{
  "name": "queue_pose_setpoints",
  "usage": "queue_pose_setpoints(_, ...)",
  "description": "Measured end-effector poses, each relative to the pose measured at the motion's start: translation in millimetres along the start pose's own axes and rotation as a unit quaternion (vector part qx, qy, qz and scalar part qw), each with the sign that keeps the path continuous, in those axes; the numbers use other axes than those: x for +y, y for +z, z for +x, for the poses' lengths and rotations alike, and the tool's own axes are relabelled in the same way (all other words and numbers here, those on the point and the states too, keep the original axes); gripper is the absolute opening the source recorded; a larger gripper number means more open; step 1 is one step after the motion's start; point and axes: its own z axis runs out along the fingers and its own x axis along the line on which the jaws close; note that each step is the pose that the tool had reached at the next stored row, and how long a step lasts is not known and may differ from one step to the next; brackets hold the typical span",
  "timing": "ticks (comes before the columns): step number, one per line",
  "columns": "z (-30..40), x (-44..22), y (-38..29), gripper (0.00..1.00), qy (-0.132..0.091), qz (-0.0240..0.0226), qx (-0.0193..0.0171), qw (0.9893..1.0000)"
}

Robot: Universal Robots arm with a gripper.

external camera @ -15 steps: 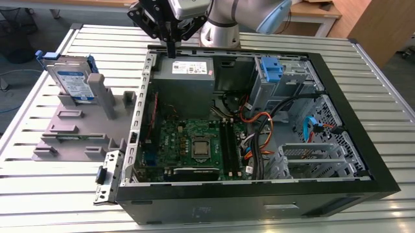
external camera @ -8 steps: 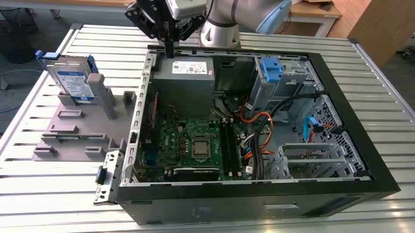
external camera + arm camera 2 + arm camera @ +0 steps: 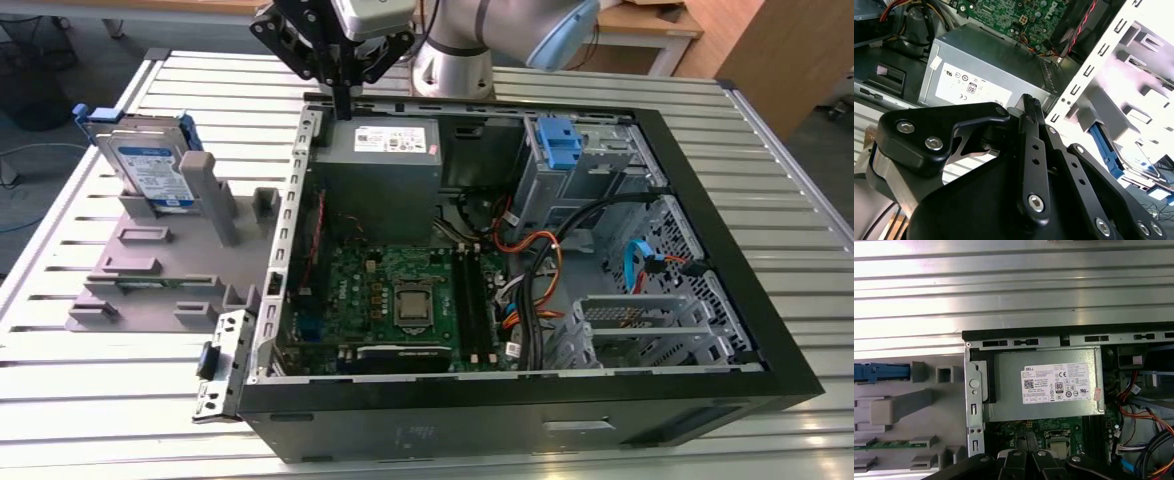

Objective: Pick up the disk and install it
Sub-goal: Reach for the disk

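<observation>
**While your fingers (image 3: 1026, 150) hang shut over the case (image 3: 747, 330), the disk (image 3: 144, 165) stands untouched**

You are at the opening of the pick: nothing is lifted yet. Your gripper (image 3: 344, 108) hovers with its fingers pressed together and empty. The tips point down over the grey power-supply box (image 3: 380, 150) in the back corner of the open case.

Just beyond that box, toward the exterior view's left, runs the case's metal side wall (image 3: 296, 200). Past the wall, a grey stand (image 3: 147, 270) sits on the slatted tabletop (image 3: 80, 400). The disk is upright at the stand's far end, beside a grey post. Its label faces the exterior camera, and its blue carrier (image 3: 879, 372) shows edge-on in the first wrist view. It is well apart from the gripper.

By my judgement, the pick calls for you to clear the case wall, spread the fingers, and come down square over the disk's top edge. That way the pads meet its flat faces rather than the blue frame.

Farther off, a lone blue bracket (image 3: 561, 140) sits in the drive cage.
</observation>
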Motion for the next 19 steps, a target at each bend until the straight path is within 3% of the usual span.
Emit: queue_pose_setpoints(19,10.2,-0.8,0.1,0.11,0.0,0.0,0.0,1.0)
